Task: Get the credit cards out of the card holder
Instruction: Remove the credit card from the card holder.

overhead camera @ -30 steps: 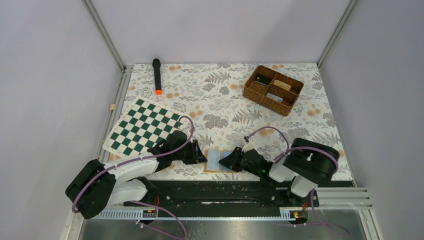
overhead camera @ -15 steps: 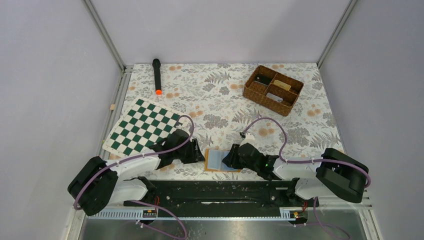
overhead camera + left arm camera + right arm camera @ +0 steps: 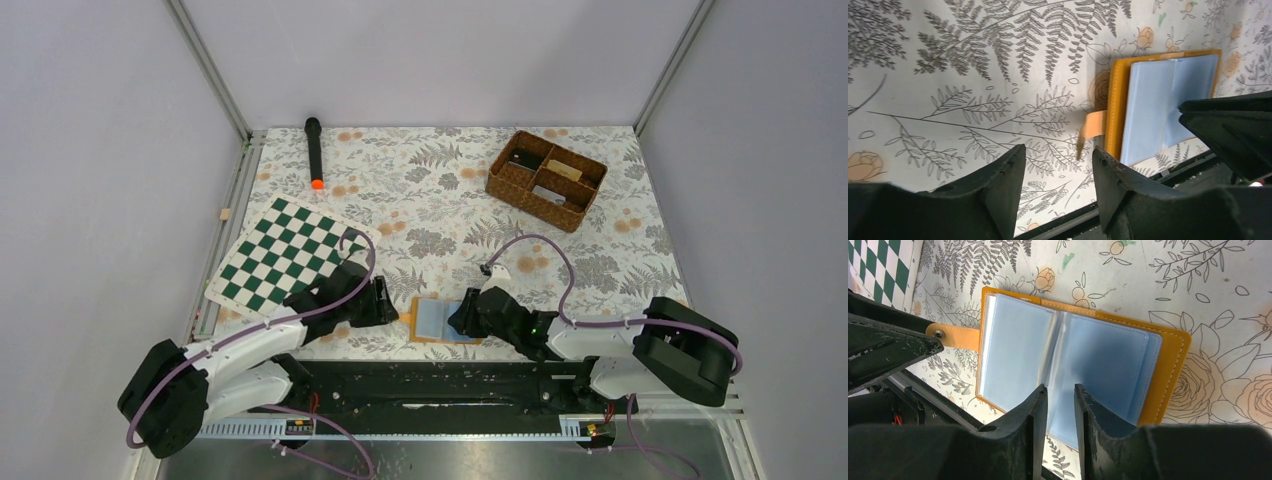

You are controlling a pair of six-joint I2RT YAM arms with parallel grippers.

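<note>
Credit cards lie in the basket, outside the card holder (image 3: 440,322), spread open at the near edge of the table (image 3: 450,190), so extraction appears at least partly done; left gripper (image 3: 1058,155) jaws stand apart, empty, at its left, right gripper (image 3: 1060,390) jaws narrow, empty, over it.

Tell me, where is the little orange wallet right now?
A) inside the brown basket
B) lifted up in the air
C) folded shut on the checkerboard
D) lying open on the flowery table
D: the card holder lies spread open on the table with its clear sleeves showing, far from the basket and off the checkerboard.
</note>
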